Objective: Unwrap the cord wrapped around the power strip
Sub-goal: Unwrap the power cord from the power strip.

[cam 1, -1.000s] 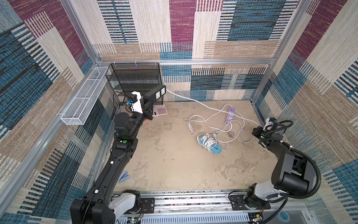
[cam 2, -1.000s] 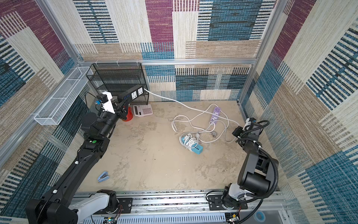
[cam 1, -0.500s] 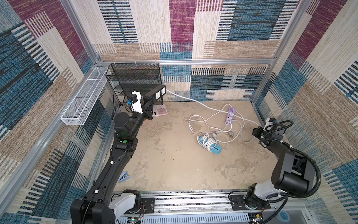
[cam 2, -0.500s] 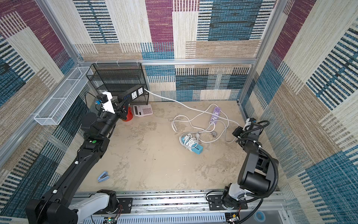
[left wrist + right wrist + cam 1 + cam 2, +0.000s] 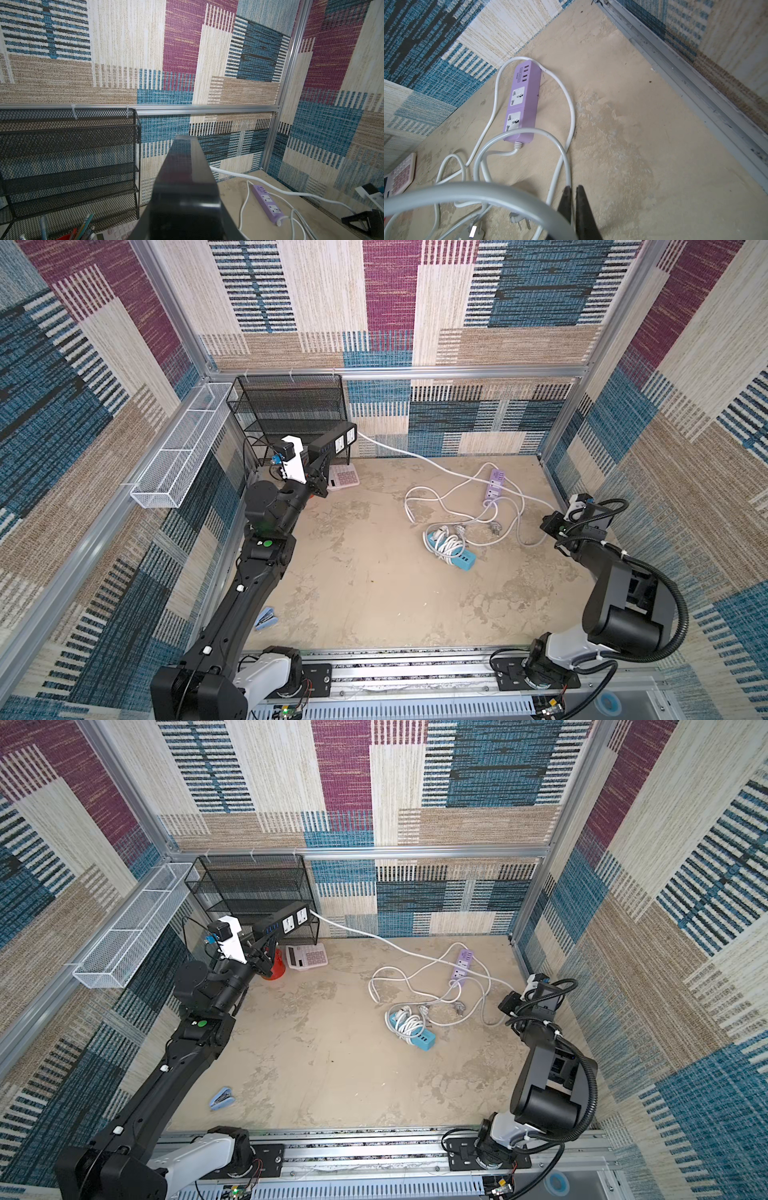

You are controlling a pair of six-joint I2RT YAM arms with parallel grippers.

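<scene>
Both closed: left gripper (image 5: 320, 462) pinching black strip (image 5: 338, 439), strip jutting out ahead of jaws; right gripper (image 5: 574, 190) pinching strip's white cord (image 5: 564, 158) between its fingers.

The left arm (image 5: 232, 614) reaches from the near-left base toward the far-left corner with its wrist raised. The left gripper (image 5: 318, 475) is clamped on a black power strip (image 5: 334, 441) held in the air. The right arm (image 5: 615, 593) is folded tightly at the right. Its right gripper (image 5: 573, 190) sits low, with the 2 fingers (image 5: 564, 205) closed on the strip's white cord.
</scene>
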